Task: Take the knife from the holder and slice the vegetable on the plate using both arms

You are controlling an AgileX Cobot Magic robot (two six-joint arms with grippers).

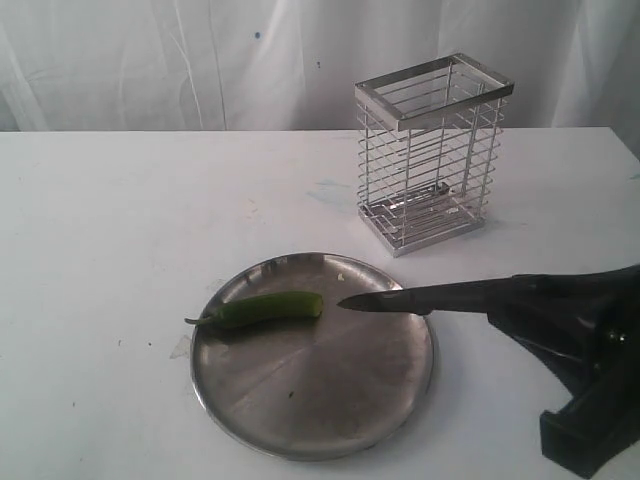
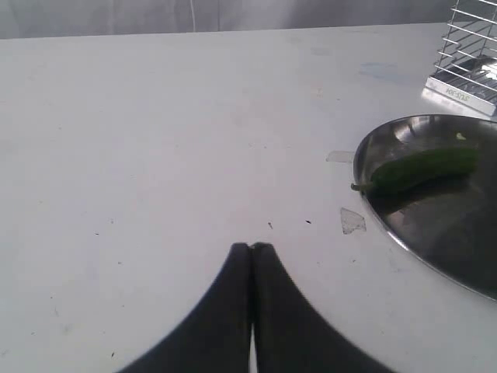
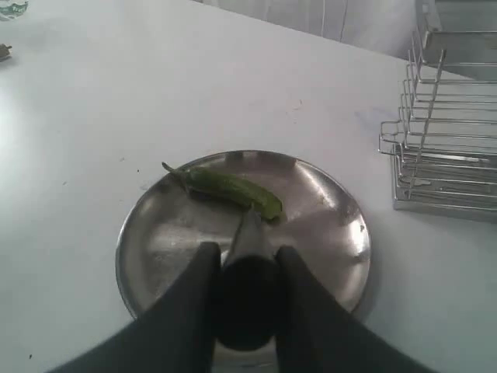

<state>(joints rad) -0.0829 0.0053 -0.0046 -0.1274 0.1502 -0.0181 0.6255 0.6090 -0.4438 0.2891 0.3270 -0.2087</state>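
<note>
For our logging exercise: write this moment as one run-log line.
right claw: shut on knife, tip near cut end of vegetable | left claw: shut, empty, beside plate | holder: empty

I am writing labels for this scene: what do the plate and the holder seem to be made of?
The plate: probably stainless steel, dull brushed grey, with blurry reflections. The holder: likely chrome-plated metal wire, shiny, with bright glints on its bars.

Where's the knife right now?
In the exterior view, the knife is held by the right gripper, reaching in from the right over the plate, its tip close to the vegetable.
</note>
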